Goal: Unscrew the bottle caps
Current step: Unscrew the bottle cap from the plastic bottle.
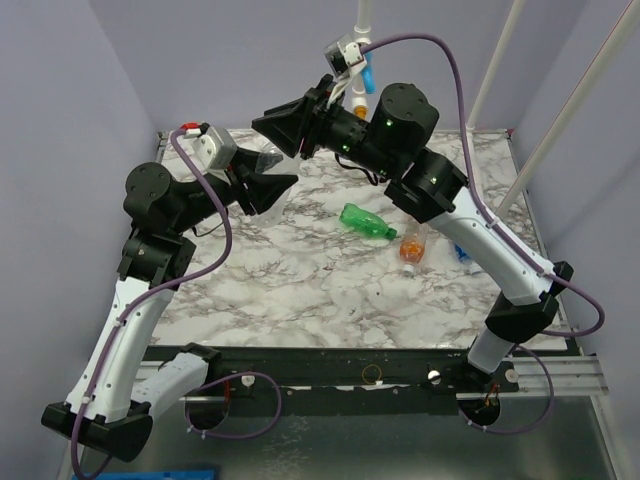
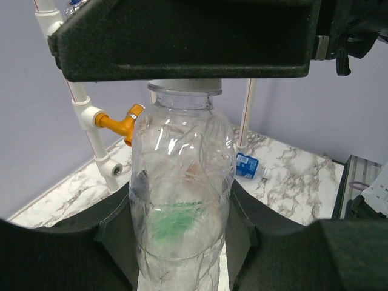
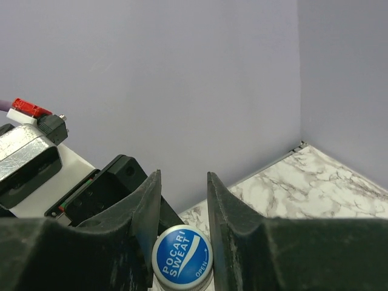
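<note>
Uncapping, bottle one: my left gripper point(image 1: 268, 180) clamps the clear bottle point(image 2: 180, 182) upright in the air above the table point(image 1: 300, 290). My right gripper point(image 3: 182, 206) pinches its blue cap point(image 3: 182, 257) (still on). The green bottle point(image 1: 368, 222) and orange bottle point(image 1: 410, 248) lie toward three o'clock.

A robotics lab test cell. Two white and black robot arms, the left arm point(image 1: 120, 330) and the right arm point(image 1: 495, 255), are bolted to a metal rail point(image 1: 560, 372) at the near edge of a marble-patterned bench point(image 1: 300, 290). Plain lavender walls point(image 1: 200, 60) box the bench in on three sides. Purple cables point(image 1: 460, 95) loop along the arms, a frame of white pipes point(image 1: 560, 120) with an orange fitting point(image 2: 118, 124) stands at the back, and loose drink bottles point(image 1: 368, 222) lie on the bench
</note>
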